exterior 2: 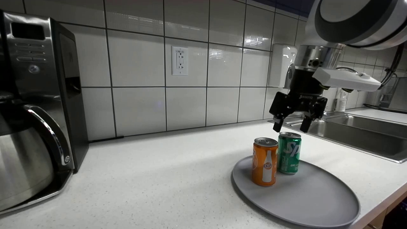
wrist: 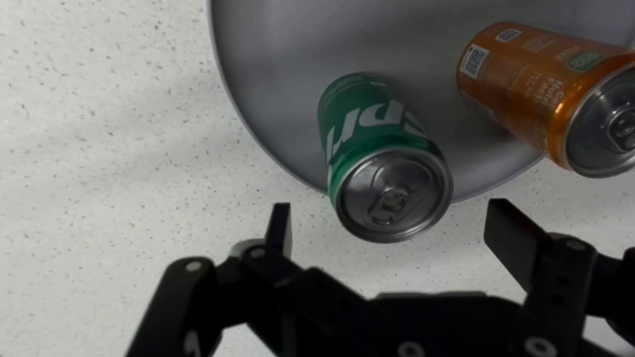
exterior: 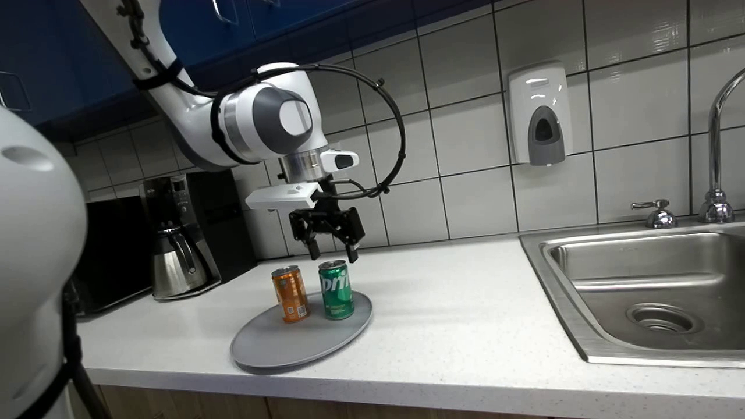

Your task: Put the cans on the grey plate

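The grey plate [exterior: 291,347] lies on the white counter and also shows in an exterior view [exterior 2: 321,200] and the wrist view [wrist: 278,74]. The green can [exterior: 336,294] stands upright on it, near its edge; it also shows in the wrist view [wrist: 367,126]. The orange-brown can [exterior 2: 265,163] stands upright on the plate beside the green one, at the right in the wrist view [wrist: 536,84]. My gripper [exterior: 333,258] is open and empty, its fingertips just above the green can's top. In the wrist view [wrist: 388,204] the fingers are spread wide with the can top between and ahead of them.
A coffee maker with a steel pot [exterior: 177,265] stands against the wall at one end of the counter. The steel sink [exterior: 559,302] with a faucet [exterior: 716,198] is at the other end. A soap dispenser [exterior: 538,110] hangs on the tiled wall.
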Controlling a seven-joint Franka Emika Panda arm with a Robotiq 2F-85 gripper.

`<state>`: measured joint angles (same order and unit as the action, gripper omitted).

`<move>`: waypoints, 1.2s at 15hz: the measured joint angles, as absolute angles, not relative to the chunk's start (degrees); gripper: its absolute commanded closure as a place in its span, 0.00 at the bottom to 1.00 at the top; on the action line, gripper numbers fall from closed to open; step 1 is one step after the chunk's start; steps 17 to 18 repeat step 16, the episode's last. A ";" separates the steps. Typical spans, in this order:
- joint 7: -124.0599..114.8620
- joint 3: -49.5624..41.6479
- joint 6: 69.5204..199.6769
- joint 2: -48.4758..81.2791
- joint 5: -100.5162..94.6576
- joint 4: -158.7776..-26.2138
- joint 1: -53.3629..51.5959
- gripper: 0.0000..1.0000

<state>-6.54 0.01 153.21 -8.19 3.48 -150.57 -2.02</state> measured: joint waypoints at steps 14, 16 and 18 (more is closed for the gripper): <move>-3.27 -2.29 153.21 -21.42 3.43 -158.80 -1.34 0.00; -3.25 -2.29 153.21 -21.42 3.43 -158.82 -1.34 0.00; -3.25 -2.29 153.21 -21.42 3.43 -158.82 -1.34 0.00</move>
